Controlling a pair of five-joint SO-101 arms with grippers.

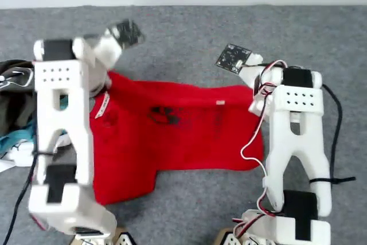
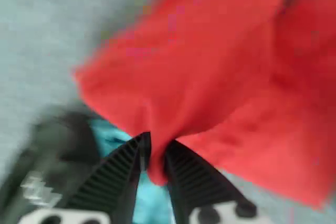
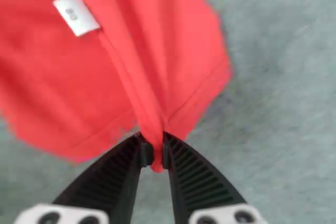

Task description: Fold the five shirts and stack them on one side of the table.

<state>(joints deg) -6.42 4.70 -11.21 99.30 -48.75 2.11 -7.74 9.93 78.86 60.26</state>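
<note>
Pinching opposite edges of the shirt (image 1: 183, 136), left gripper (image 2: 153, 165) and right gripper (image 3: 152, 156) are both closed on it. Expect soft, limp cloth; hold at hems.

The left arm (image 1: 60, 119) hides part of the shirt pile (image 1: 14, 107), cut off at the edge.

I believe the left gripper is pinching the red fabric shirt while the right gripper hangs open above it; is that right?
Not quite: the right gripper is shut on the red fabric shirt too, as the right wrist view shows; the left gripper does pinch it.
</note>
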